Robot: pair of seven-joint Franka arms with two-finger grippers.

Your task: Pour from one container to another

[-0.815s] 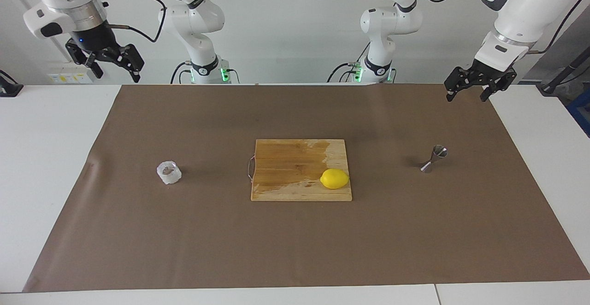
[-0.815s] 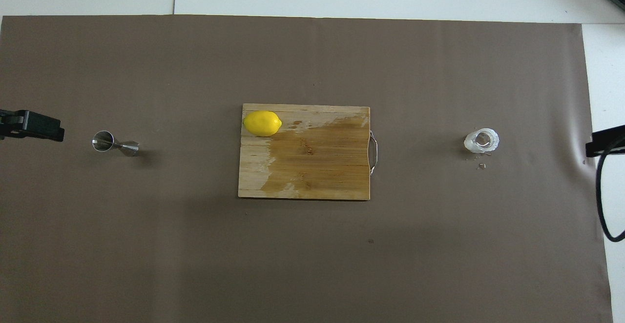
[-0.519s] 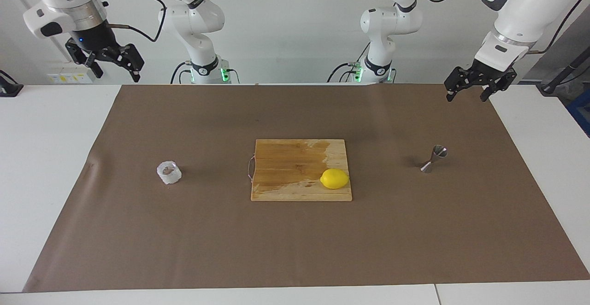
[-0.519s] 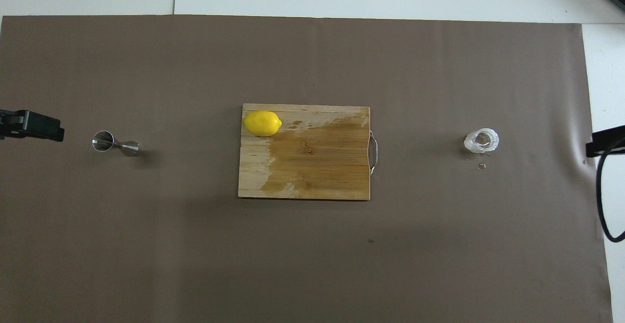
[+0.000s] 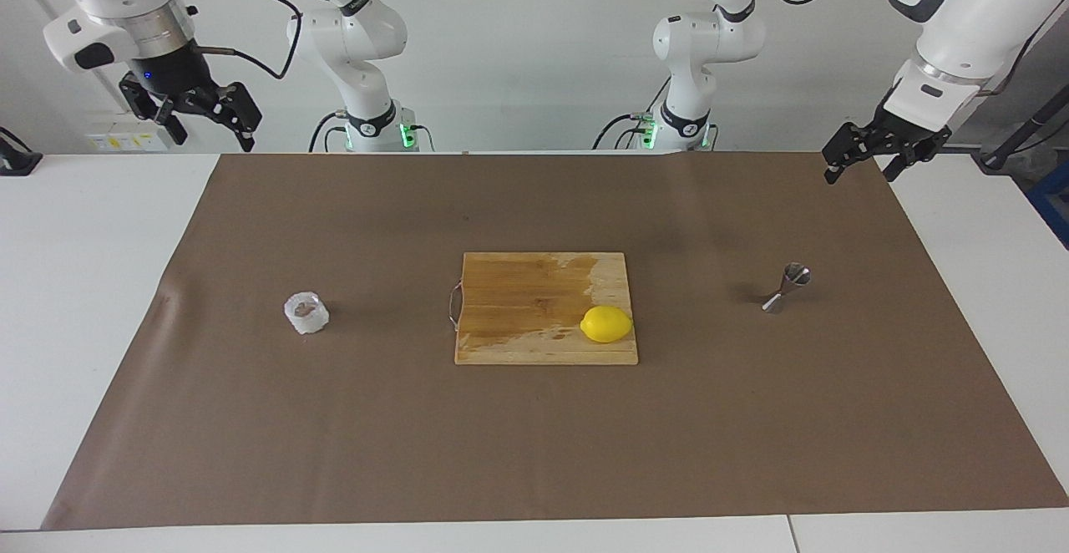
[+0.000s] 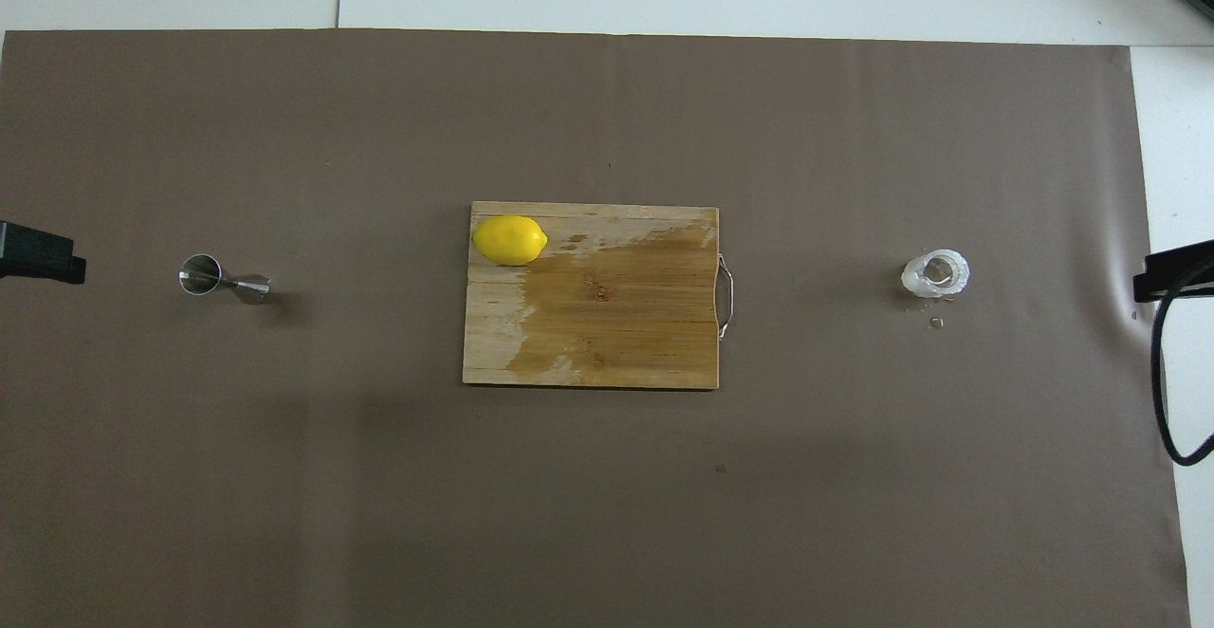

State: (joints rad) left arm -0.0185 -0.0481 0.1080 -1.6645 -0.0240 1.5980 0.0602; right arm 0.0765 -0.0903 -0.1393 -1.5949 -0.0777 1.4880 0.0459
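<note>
Since the earlier frames, only the left gripper has shifted, drifting outward toward its own edge of the worktop; everything on the worktop sits as it did.

Brown paper mat covers most of the worktop. At its centre lies the wooden cutting board, part wet-stained, with a lemon on the corner farthest from the robots, toward the left arm's end.

Right gripper hangs high by the middle of the mat's edge at the right arm's end, jaws wide, holding nothing. Left gripper hovers by the middle of the mat's edge at its own end, jaws also wide and empty.

Clear faceted cup stands upright on the mat toward the right arm's end, well apart from the board. A few small crumbs lie just beside it, on the side nearer the robots. Steel jigger stands upright toward the left arm's end, also well apart from the board.

Judgement: task not yet begun; the step in hand is the reach for the cup. Bring the right gripper down over the cup and close across its walls below the rim. Bumpy walls may slip, so seat the grip squarely. Carry level. The jigger's mouth is small and its base narrow: it may want steadying by the left gripper, with a slow tilt close above it.
</note>
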